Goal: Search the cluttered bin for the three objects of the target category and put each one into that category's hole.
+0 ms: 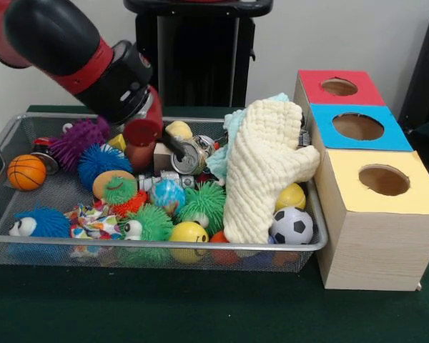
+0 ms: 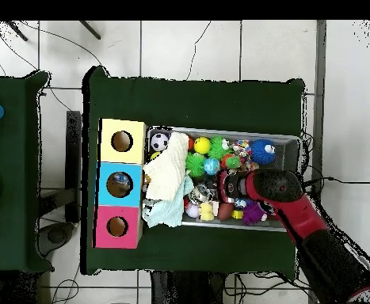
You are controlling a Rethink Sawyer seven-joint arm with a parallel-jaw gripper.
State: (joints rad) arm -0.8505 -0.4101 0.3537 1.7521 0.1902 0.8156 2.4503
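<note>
Because the toys lie heaped in the mesh bin (image 1: pixel 0 146), the gripper (image 1: pixel 144 143) reaches down among them near a tin can (image 1: pixel 191 154); whether it is open or closed cannot be told. A cream cloth (image 1: pixel 261 168) drapes over the bin's edge toward the three-holed box (image 1: pixel 375 221), probably hiding items. Which category is the target cannot be told. Everything rests on a green cloth table (image 1: pixel 164 307) over a tiled floor (image 2: pixel 188 47).

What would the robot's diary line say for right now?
arm: red and black arm low over wire mesh bin | jaws: open or closed, cannot be told | cream knitted cloth: draped over bin edge | three-hole wooden box: nothing going in
</note>
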